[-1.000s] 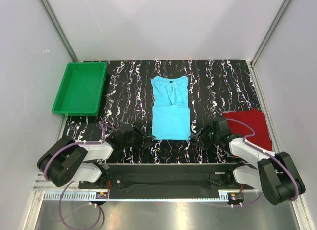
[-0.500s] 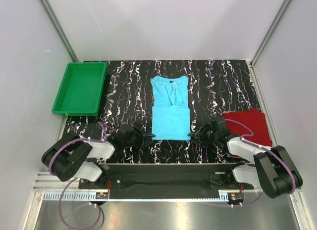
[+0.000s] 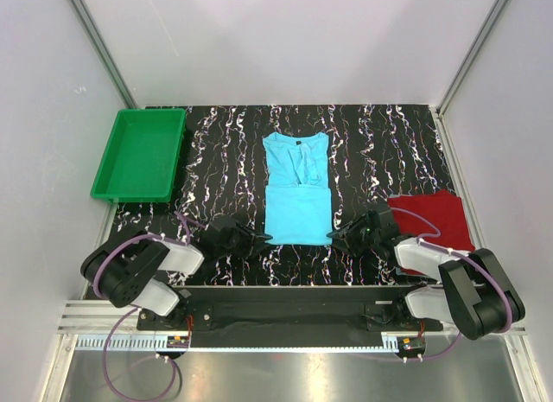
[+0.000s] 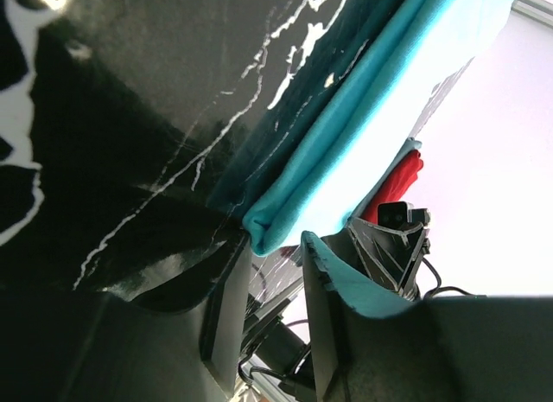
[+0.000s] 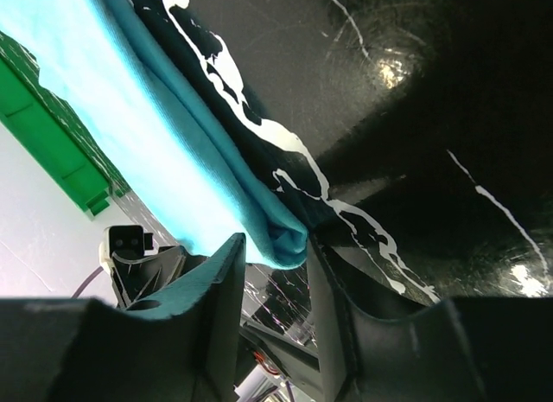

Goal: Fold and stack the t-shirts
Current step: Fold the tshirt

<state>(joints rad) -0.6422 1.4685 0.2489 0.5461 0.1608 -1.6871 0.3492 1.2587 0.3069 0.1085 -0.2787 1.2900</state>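
Straddling the near left corner of the turquoise t-shirt [image 3: 296, 194] with the left tool [image 4: 275, 246], low over the black marbled desk [image 3: 380, 143]. Stands partly spread, neither wide nor pressed together, with the folded cloth corner right at the mouth of the gap and filling most of it. Cannot tell from the wrist view whether the fingers [image 4: 324, 298] press on the cloth or merely flank it.

Mirrors this on the other side with the right tool [image 5: 276, 244]: partly spread too, set about the near right corner of the same tee, with the rounded turquoise fold tucked between the two fingertips and seeming to touch both.

Shows the turquoise t-shirt lying flat in the middle of the desk as a narrow strip, sleeves tucked in, collar at the far end, the near part doubled over.

Shows the dark red t-shirt [image 3: 436, 219] folded at the right edge of the desk, just beyond the right arm and apart from the turquoise one.

Shows a green tray [image 3: 104, 193] at the far left corner, well apart from both tools.
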